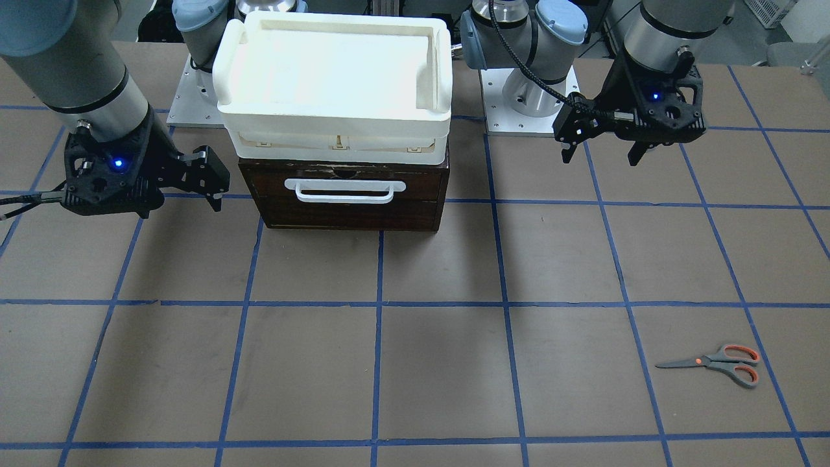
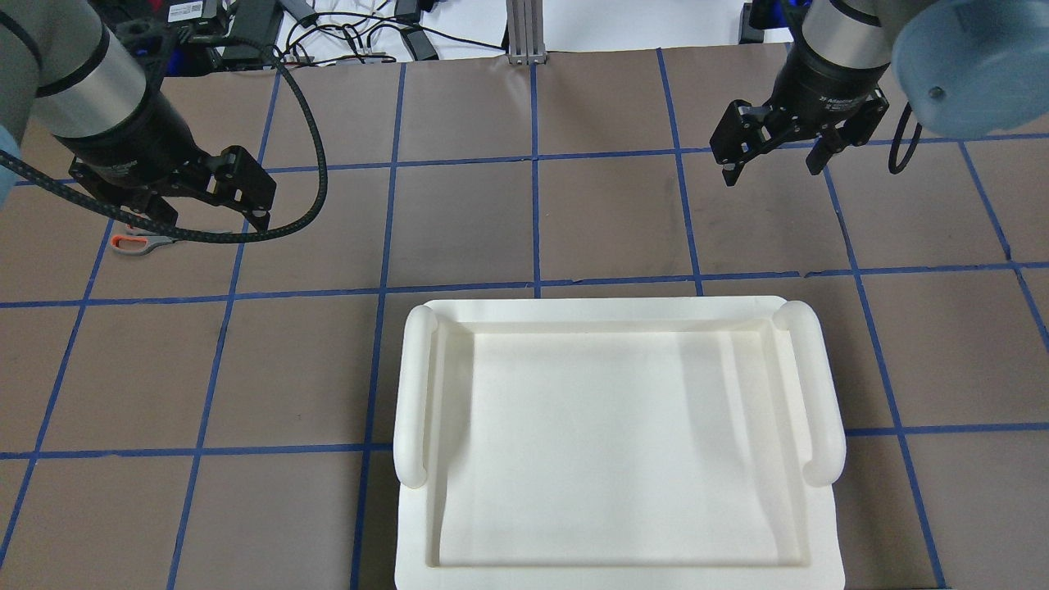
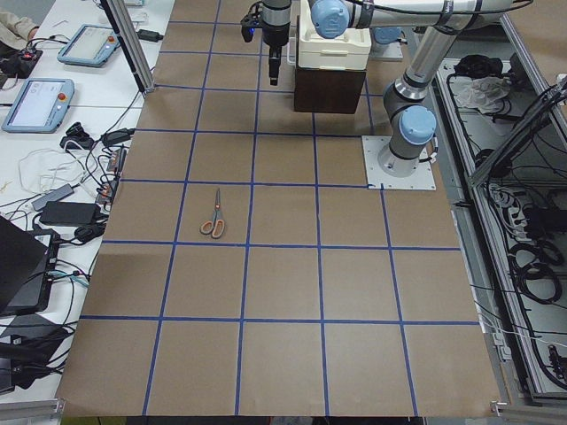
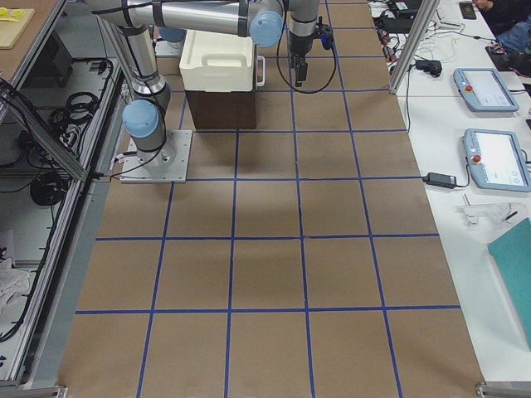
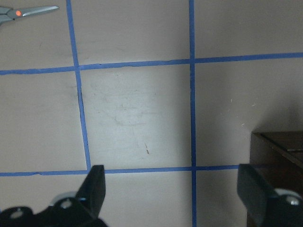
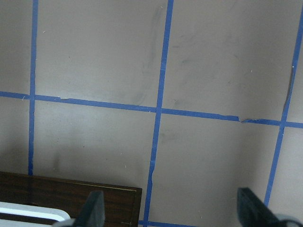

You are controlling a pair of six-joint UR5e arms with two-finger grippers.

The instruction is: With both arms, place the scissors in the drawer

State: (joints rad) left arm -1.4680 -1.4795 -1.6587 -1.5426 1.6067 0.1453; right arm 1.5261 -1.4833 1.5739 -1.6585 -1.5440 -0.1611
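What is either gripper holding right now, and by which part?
Nothing is held. The left gripper and the right gripper are both open and empty, and the scissors lie on the table, apart from both.

You can see a big white tray [image 1: 337, 120] with a fat round handle at each side. The tray looks clean and smooth inside. All around the tray lies the brown table [image 1: 441, 363], cut into squares by blue tape lines [image 1: 378, 337]. Far from the tray, past the table's edge, you have two screen pads [image 3: 40, 102] and a tangle of wires [image 3: 62, 190] on a white bench [image 3: 97, 97].
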